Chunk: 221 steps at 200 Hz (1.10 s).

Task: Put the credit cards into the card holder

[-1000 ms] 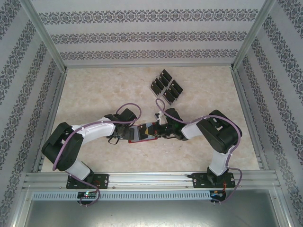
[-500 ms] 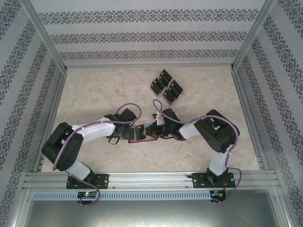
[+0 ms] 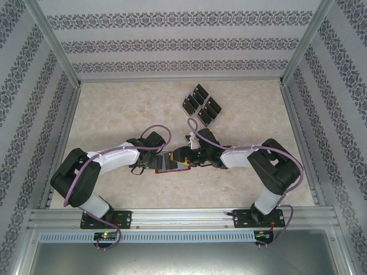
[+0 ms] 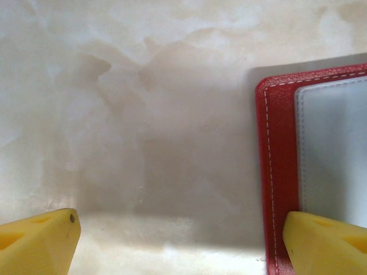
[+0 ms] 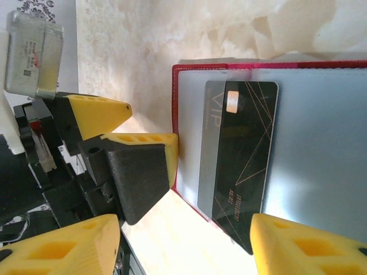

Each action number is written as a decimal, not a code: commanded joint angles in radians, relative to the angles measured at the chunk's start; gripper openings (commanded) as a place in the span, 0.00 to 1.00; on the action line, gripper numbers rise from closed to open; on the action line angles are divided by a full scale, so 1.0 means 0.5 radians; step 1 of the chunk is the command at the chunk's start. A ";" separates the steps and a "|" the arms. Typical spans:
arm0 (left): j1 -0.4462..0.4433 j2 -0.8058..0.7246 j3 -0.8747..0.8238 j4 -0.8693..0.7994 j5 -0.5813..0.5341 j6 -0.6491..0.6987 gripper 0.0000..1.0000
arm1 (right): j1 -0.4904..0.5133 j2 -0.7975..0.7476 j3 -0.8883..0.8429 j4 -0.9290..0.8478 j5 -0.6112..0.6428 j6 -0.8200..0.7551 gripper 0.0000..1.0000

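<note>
Card holder [image 3: 174, 162] lies open near the middle of the table [image 3: 114, 109], grey lining up, between the two grippers. At its left the left gripper [image 3: 152, 164] stands with jaws wide apart. Its wrist view puts one yellow fingertip [image 4: 37, 240] over bare table and the other over the holder's red stitched edge, but I cannot tell whether that tip presses down. From overhead the wrists cover much of the holder. The right wrist view shows what overhead hides: a black credit card [image 5: 246, 172] lying flat on the lining, with a grey strip [image 5: 207, 154] marked VIP along one side, one end partly hidden behind a yellow fingertip. The right gripper [image 5: 184, 235] is spread apart and clasps nothing. Farther right and back, more credit cards [image 3: 202, 106] stand in a cluster, too small to count surely.
</note>
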 commanded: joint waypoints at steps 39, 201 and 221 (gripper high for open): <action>0.023 -0.118 0.217 -0.197 0.150 -0.030 0.92 | -0.041 -0.166 0.129 -0.531 0.310 -0.212 0.28; -0.108 0.364 0.627 -0.009 0.345 -0.074 0.92 | -0.059 0.051 0.002 -0.359 0.402 -0.183 0.00; -0.128 0.404 0.640 0.009 0.350 -0.071 0.92 | -0.059 0.065 -0.002 -0.351 0.399 -0.180 0.00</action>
